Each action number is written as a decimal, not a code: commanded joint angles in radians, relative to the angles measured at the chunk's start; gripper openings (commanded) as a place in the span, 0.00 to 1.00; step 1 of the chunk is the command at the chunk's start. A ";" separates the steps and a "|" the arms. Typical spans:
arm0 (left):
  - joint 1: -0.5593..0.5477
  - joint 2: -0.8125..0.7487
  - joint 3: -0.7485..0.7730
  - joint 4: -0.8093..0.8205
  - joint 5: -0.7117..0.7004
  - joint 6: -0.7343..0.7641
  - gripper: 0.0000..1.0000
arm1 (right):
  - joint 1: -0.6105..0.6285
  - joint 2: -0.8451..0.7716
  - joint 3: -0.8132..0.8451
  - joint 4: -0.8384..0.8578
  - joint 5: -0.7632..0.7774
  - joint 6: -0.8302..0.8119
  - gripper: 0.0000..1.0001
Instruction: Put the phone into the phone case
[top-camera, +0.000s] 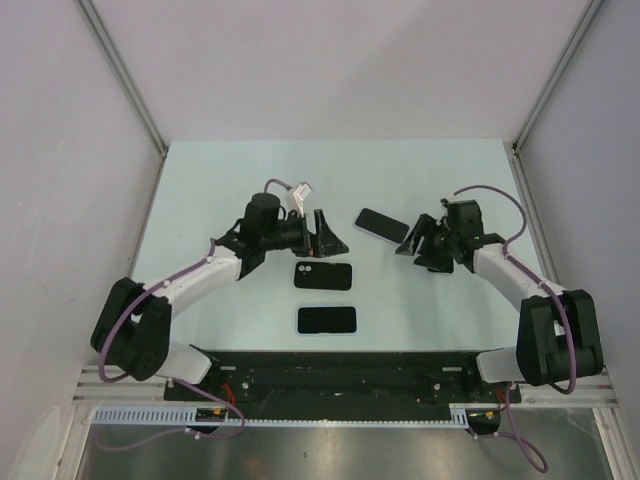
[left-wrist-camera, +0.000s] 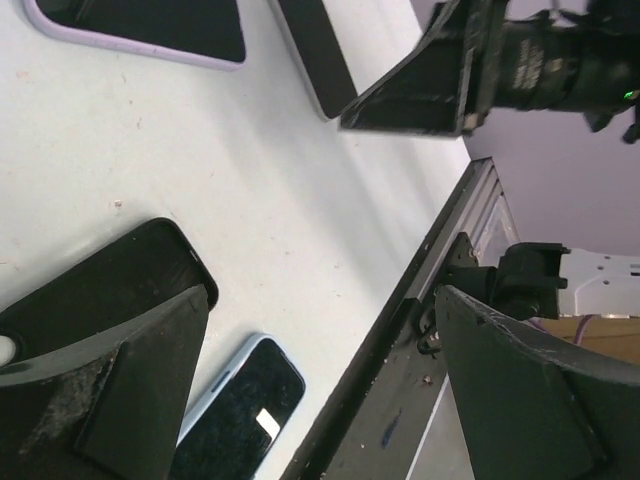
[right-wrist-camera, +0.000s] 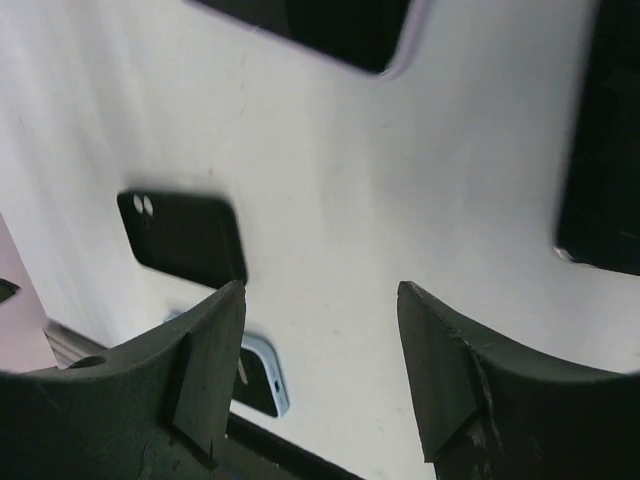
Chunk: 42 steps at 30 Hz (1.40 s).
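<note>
A black phone case (top-camera: 323, 275) lies flat mid-table, camera cut-out to the left; it also shows in the left wrist view (left-wrist-camera: 100, 290) and the right wrist view (right-wrist-camera: 185, 235). A phone with a light-blue rim (top-camera: 327, 320) lies screen up just in front of it, and shows in both wrist views (left-wrist-camera: 240, 410) (right-wrist-camera: 262, 380). My left gripper (top-camera: 335, 238) (left-wrist-camera: 322, 300) is open and empty, just behind the black case. My right gripper (top-camera: 410, 245) (right-wrist-camera: 320, 290) is open and empty, right of a lavender-rimmed phone (top-camera: 382, 225).
The lavender-rimmed phone also shows in the wrist views (left-wrist-camera: 140, 30) (right-wrist-camera: 320, 30). Another dark flat device with a pale edge (right-wrist-camera: 600, 140) (left-wrist-camera: 315, 55) lies under the right arm. The black base rail (top-camera: 340, 375) runs along the near edge.
</note>
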 joint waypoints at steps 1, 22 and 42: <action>-0.010 0.090 0.073 0.030 0.013 -0.008 1.00 | -0.123 -0.041 -0.001 -0.042 -0.064 -0.032 0.66; -0.229 0.751 0.692 -0.036 -0.018 -0.051 0.86 | -0.496 0.171 -0.032 0.020 -0.116 -0.056 0.67; -0.323 1.176 1.205 -0.220 -0.044 -0.119 0.65 | -0.428 0.341 -0.023 0.128 -0.056 -0.065 0.66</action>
